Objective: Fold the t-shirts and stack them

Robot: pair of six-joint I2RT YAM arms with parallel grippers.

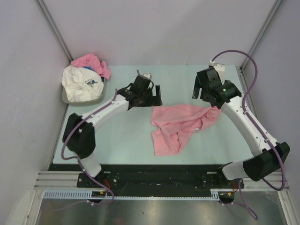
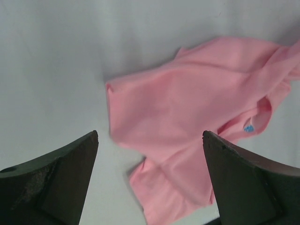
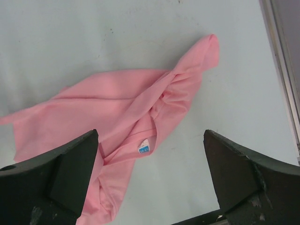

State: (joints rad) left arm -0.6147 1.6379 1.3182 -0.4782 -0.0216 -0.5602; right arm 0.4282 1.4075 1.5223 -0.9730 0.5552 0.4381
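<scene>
- Both sets of jaws stand wide apart with nothing between them: the left gripper (image 1: 151,99) and the right gripper (image 1: 200,93) each hang over the table (image 1: 117,138) and grasp nothing.
- From the left wrist, the dark fingers (image 2: 56,183) frame bare table and the crumpled edge of a pink t-shirt (image 2: 187,117), without touching it.
- From the right wrist, the fingers (image 3: 243,178) are spread just as far, with the same shirt lying below and between them.
- That pink t-shirt lies loose and rumpled in the middle of the table, between the two arms; one end reaches under the right arm's forearm and the rest trails toward the near edge.
- Its neck opening faces up, showing a small white and blue label (image 3: 144,147).
- At the far left corner sits a pale tub (image 1: 83,101), holding a bunched white t-shirt (image 1: 79,86) with a small blue print.
- Another pink t-shirt (image 1: 89,61) is heaped on the tub's far rim, touching the white one.
</scene>
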